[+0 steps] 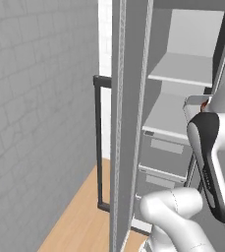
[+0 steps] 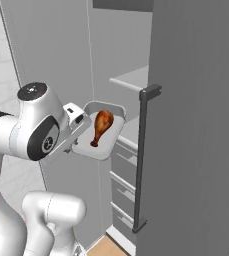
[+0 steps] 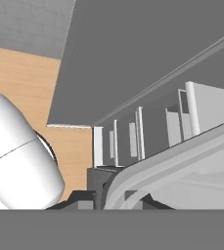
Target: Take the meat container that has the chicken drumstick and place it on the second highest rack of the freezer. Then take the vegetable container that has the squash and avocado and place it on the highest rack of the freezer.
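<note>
**A:** Start at your left. What do you have there?

**B:** In the left base view you get a tiled grey wall, then the freezer door edge-on with its dark bar handle. Past it sit the highest rack and, below, the second highest rack, both flat, matte, light-grey panels, with grey drawers under the lower one.

**A:** And the load?

**B:** In the right base view you see the meat container, a shallow white tray with rounded corners and a raised lip. The chicken drumstick lies in it, glossy orange-brown, thick end away from the wrist, bone end toward it. So its long axis runs roughly along the tray's length.

**A:** What are the fingers doing?

**B:** The gripper is nipped tight on the tray's near rim, fingers clearly apart. In the hand view you see the pale curved rim right above the tips.

**A:** Which relation matters for your next move?

**B:** The tray hangs in the air in front of the open compartment, extending from the fingers toward the shelves. In my judgement it sits near the level of the second highest rack, just outside its front edge. You'd need to push it straight inward, keeping it flat, since a rim pinch could let the far end droop.
</note>
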